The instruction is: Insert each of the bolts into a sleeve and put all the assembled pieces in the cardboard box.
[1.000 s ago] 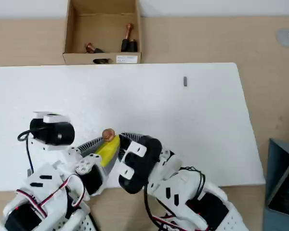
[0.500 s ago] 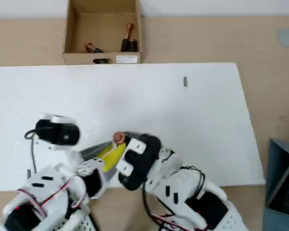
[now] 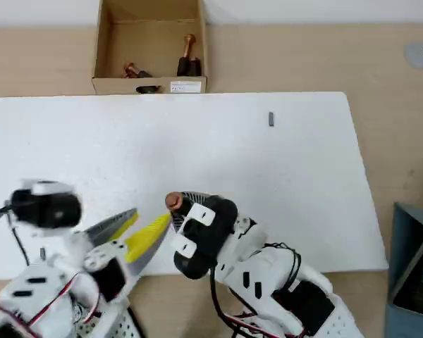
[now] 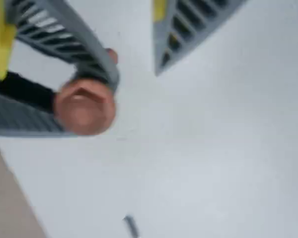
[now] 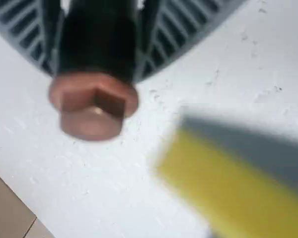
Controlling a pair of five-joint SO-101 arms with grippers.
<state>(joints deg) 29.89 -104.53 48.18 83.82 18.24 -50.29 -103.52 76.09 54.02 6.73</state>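
Right claw [image 3: 178, 205]: pinches the black sleeve [image 5: 97, 44], with the copper bolt [image 5: 93, 106] stuck in its end.
Left claw [image 3: 149, 217]: spread wide, holding nothing, its yellow tip just beside the bolt.
Where: over the near side of the white counter [image 3: 282, 183].
Cardboard box [image 3: 97, 49]: well apart, with finished pieces [image 3: 189, 62] inside.

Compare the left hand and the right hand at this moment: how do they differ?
The left hand is open and empty; the right hand is shut on a black sleeve with a copper bolt head at its end. In the high view the left hand's fingers lie stretched out, one yellow-faced, while the right hand sits mostly under its own black wrist. Both hang over the near part of the white sheet, close together.
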